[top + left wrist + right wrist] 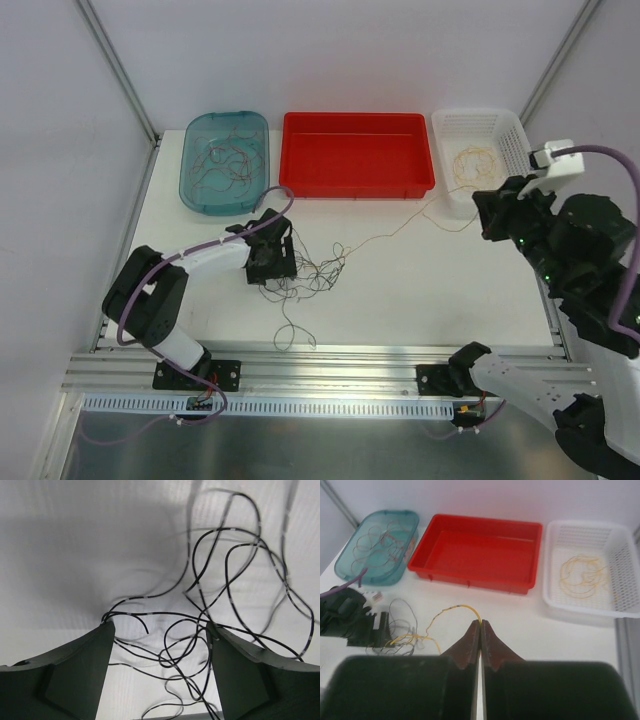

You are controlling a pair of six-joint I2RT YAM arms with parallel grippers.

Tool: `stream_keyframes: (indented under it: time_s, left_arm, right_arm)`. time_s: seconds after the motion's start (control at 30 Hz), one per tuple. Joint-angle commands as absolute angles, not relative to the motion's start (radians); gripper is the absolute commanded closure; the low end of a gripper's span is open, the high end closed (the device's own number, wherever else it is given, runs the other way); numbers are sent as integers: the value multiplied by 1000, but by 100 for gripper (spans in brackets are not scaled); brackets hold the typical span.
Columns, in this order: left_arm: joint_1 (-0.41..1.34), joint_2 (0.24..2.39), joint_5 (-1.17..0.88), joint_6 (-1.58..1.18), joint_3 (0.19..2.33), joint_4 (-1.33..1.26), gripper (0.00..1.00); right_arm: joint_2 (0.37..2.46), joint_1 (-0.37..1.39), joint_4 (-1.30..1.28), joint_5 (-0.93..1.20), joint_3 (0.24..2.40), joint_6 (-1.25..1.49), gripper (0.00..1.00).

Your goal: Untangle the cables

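Currently: tangle lies on table, just right of left gripper. Left claw spread wide, lowered over dark cables; strands lie between fingers, nothing clamped. Right gripper pinched tight on yellow cable, which runs back into tangle.

Risks, judged:
- Pulling yellow with left unclamped likely drags whole knot along, or cinches loops tighter.
- Thin wire may slip from pinch.
- Left closing now could trap several strands at once.

White basket holds yellow cables; teal tray holds brownish ones.
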State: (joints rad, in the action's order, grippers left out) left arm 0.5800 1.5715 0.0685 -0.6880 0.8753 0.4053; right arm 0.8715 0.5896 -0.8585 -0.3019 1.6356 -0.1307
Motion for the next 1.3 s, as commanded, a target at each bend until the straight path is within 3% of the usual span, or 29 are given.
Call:
stream_keyframes:
  time_s: [0.0, 0.2, 0.53, 0.73, 0.83, 0.87, 0.93, 1.0, 1.03, 1.17, 1.27]
  left_arm:
    - [532, 1533, 115, -647, 833, 440, 25]
    - [463, 1500, 140, -617, 818, 457, 25]
    - [344, 1508, 196, -603, 793, 486, 23]
    - [235, 1470, 241, -623, 759, 495, 27]
    - [224, 1431, 232, -629, 758, 497, 38]
    - [222, 1408, 230, -623, 761, 497, 53]
    - [215, 1382, 233, -618, 756, 511, 65]
    - [192, 1324, 233, -618, 744, 520, 86]
    - [157, 1303, 219, -626, 733, 526, 91]
    - [20, 1136, 161, -618, 707, 540, 100]
    - [-117, 1059, 132, -580, 703, 548, 100]
  right_arm:
    - [862, 581, -899, -457, 1726, -238, 99]
    - [841, 581, -858, -590, 1812, -293, 99]
    - [767, 586, -738, -629, 1876, -341, 99]
    - [713, 598, -701, -618, 1771, -308, 99]
    - [726, 606, -767, -618, 1720, -262, 99]
    - [733, 606, -811, -624, 1662, -249, 99]
    - [732, 606, -837, -653, 1564, -204, 99]
    - [738, 598, -891, -685, 1422, -163, 99]
    - [742, 588, -919, -692, 1389, -109, 99]
    - [738, 431, -977, -638, 1247, -29, 99]
    - [742, 281, -977, -516, 1250, -38, 99]
